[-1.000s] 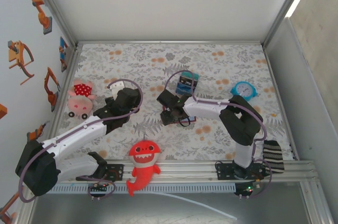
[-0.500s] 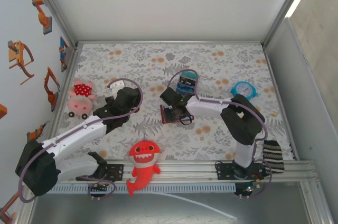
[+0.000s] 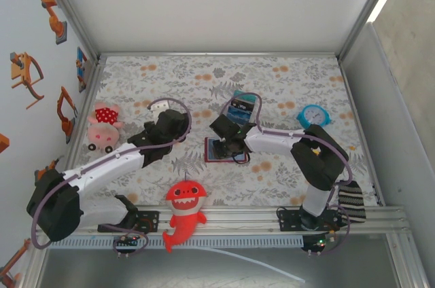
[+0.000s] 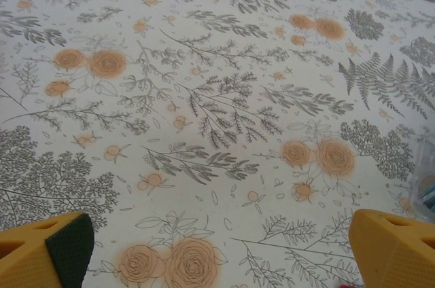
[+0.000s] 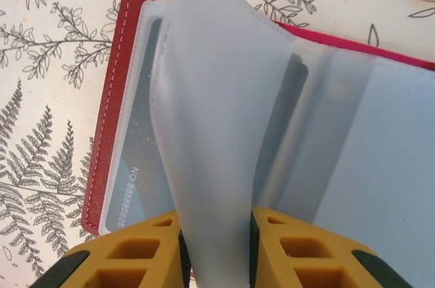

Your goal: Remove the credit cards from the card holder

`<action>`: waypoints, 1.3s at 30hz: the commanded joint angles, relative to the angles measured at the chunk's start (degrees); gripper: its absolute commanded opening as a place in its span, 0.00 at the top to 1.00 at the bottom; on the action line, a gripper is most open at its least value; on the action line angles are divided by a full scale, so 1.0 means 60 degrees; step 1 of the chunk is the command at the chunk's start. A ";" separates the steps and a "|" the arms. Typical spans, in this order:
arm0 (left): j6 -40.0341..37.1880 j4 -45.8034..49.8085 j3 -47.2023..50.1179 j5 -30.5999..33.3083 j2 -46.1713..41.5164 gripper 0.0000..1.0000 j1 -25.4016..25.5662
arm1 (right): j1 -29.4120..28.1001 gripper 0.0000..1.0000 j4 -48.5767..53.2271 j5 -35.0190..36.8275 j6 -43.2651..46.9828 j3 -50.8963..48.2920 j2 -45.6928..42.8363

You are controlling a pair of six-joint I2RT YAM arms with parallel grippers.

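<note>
The dark red card holder [image 3: 215, 153] lies open on the floral cloth at mid-table. In the right wrist view its red edge [image 5: 109, 118] runs down the left, and a bluish-grey inner panel [image 5: 217, 98] stands up from it. My right gripper [image 5: 216, 234] [image 3: 228, 140] is shut on that panel, with both yellow fingers pressed against its sides. A blue-grey credit card [image 5: 132, 166] with a printed number sits in the left pocket under a clear sleeve. My left gripper [image 4: 224, 261] [image 3: 175, 122] hangs open over bare cloth, left of the holder.
A clear box with teal, blue and black things in it stands just behind the holder. A blue alarm clock [image 3: 313, 115] sits at the right, a pink pig toy [image 3: 103, 127] at the left and a red shark toy [image 3: 185, 210] at the near edge. A striped cloth [image 3: 352, 200] lies by the right arm's base.
My right gripper has closed on the inner panel, and the holder now lies open and flatter. The left arm has swung right, towards the holder, still open.
</note>
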State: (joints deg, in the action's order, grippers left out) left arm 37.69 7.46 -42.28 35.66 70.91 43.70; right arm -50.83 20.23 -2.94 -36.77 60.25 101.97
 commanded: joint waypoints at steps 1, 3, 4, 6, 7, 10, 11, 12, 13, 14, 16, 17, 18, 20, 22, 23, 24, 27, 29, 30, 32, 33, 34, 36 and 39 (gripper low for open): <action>-0.0132 -0.0088 -0.0468 -0.0229 0.0436 0.03 0.0127 | -0.0039 0.73 0.0138 0.0425 -0.0337 0.0015 -0.0224; -0.0047 0.0067 -0.0635 -0.0225 0.0745 0.03 0.0181 | -0.0038 0.73 0.0275 0.0656 -0.0353 0.0073 -0.0235; 0.0006 0.0123 -0.0697 -0.0230 0.0848 0.03 0.0190 | -0.0039 0.73 0.0357 0.0779 -0.0375 0.0108 -0.0237; 0.0100 0.0134 -0.0745 -0.0234 0.0990 0.03 0.0216 | -0.0039 0.73 0.0493 0.0988 -0.0371 0.0115 -0.0297; 0.0105 0.0130 -0.0760 -0.0239 0.1032 0.03 0.0231 | -0.0039 0.73 0.0523 0.1067 -0.0375 0.0116 -0.0338; 0.0112 0.0103 -0.0803 -0.0251 0.1090 0.03 0.0245 | -0.0039 0.72 0.0666 0.1296 -0.0356 0.0103 -0.0465; 0.0105 0.0099 -0.0817 -0.0255 0.1093 0.03 0.0253 | -0.0037 0.71 0.0756 0.1427 -0.0363 0.0124 -0.0501; 0.0090 0.0101 -0.0833 -0.0239 0.1113 0.03 0.0253 | -0.0039 0.71 0.0837 0.1530 -0.0370 0.0110 -0.0529; 0.0086 0.0113 -0.0855 -0.0243 0.1115 0.03 0.0248 | -0.0037 0.71 0.0885 0.1630 -0.0367 0.0093 -0.0570; 0.0068 0.0132 -0.0870 -0.0245 0.1115 0.03 0.0259 | -0.0038 0.70 0.0938 0.1717 -0.0375 0.0084 -0.0625; 0.0048 0.0168 -0.0892 -0.0244 0.1126 0.03 0.0247 | -0.0036 0.70 0.1006 0.1850 -0.0368 0.0052 -0.0723; 0.0047 0.0190 -0.0894 -0.0244 0.1118 0.03 0.0255 | -0.0036 0.68 0.1023 0.1926 -0.0381 0.0022 -0.0787; 0.0046 0.0200 -0.0904 -0.0237 0.1143 0.03 0.0262 | -0.0025 0.68 0.1037 0.1983 -0.0374 -0.0007 -0.0845; 0.0049 0.0246 -0.0907 -0.0222 0.1156 0.03 0.0260 | -0.0025 0.67 0.1051 0.2066 -0.0375 -0.0067 -0.0933; 0.0074 0.0285 -0.0907 -0.0226 0.1177 0.03 0.0266 | 0.0007 0.67 0.1135 0.2172 -0.0374 -0.0101 -0.0983; 0.0087 0.0314 -0.0907 -0.0225 0.1196 0.03 0.0260 | 0.0037 0.67 0.1167 0.2216 -0.0386 -0.0122 -0.1010; 0.0094 0.0328 -0.0914 -0.0223 0.1192 0.03 0.0261 | 0.0062 0.67 0.1184 0.2240 -0.0388 -0.0171 -0.1041; 0.0081 0.0450 -0.0972 -0.0231 0.1258 0.03 0.0260 | 0.0149 0.67 0.1195 0.2276 -0.0414 -0.0357 -0.1214; 0.0064 0.0549 -0.1035 -0.0237 0.1328 0.03 0.0273 | 0.0223 0.67 0.1186 0.2291 -0.0435 -0.0482 -0.1369; 0.0063 0.0611 -0.1061 -0.0243 0.1365 0.03 0.0277 | 0.0274 0.66 0.1186 0.2292 -0.0452 -0.0539 -0.1432; 0.0061 0.0692 -0.1093 -0.0240 0.1434 0.03 0.0293 | 0.0357 0.66 0.1195 0.2270 -0.0476 -0.0658 -0.1511; 0.0061 0.0714 -0.1094 -0.0243 0.1464 0.03 0.0313 | 0.0383 0.66 0.1192 0.2255 -0.0477 -0.0706 -0.1547; 0.0048 0.0732 -0.1097 -0.0263 0.1505 0.03 0.0330 | 0.0401 0.66 0.1199 0.2230 -0.0490 -0.0754 -0.1549; 0.0004 0.0798 -0.1097 -0.0276 0.1556 0.03 0.0384 | 0.0442 0.66 0.1198 0.2189 -0.0521 -0.0838 -0.1584; -0.0085 0.0970 -0.1112 -0.0279 0.1648 0.03 0.0511 | 0.0499 0.62 0.1199 0.2175 -0.0591 -0.0971 -0.1741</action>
State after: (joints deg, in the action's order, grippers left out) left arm 37.85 10.85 -47.59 34.41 80.12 46.09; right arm -48.25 26.37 8.67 -39.00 55.37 93.62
